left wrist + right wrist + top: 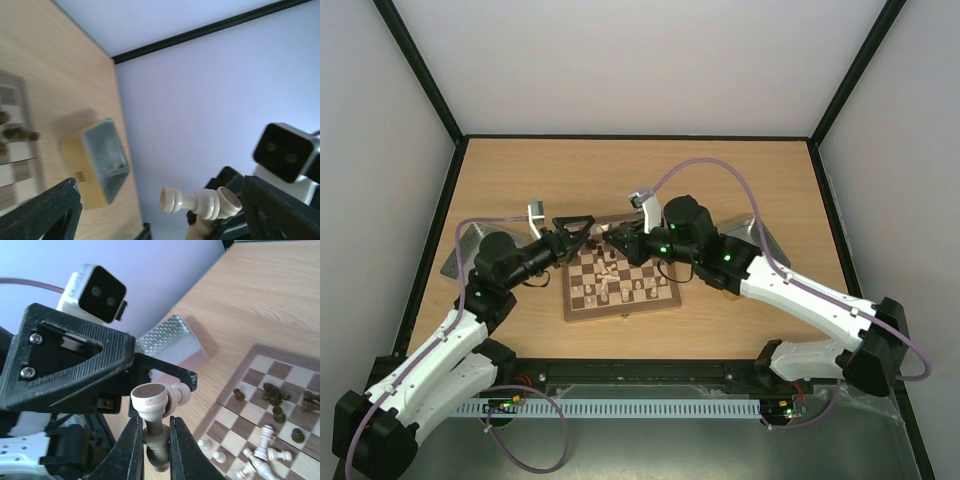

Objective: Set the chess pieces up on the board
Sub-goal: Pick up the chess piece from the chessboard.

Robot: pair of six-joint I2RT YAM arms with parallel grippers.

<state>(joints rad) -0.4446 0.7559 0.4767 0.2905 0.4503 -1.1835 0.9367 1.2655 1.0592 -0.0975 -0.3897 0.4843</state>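
The board (pixel 620 313) lies at the table's middle with pale and dark chess pieces (pixel 620 280) scattered on it, some fallen. Both grippers meet in the air over its far edge. My right gripper (pixel 154 422) is shut on the stem of a pale piece (pixel 150 399), base up. A second pale piece (pixel 200 202) lies crosswise against that base; what bears it I cannot tell. My left gripper (pixel 160 190) stands open around both, its fingers (pixel 165 369) well apart and touching neither. In the top view the left gripper (pixel 588 228) faces the right gripper (pixel 618 238).
A grey metal tray (pixel 460 255) sits left of the board and another (pixel 760 240) right of it. Dark pieces (pixel 272 395) and fallen pale ones (pixel 260 450) crowd the board's squares. Black-edged walls close the table in.
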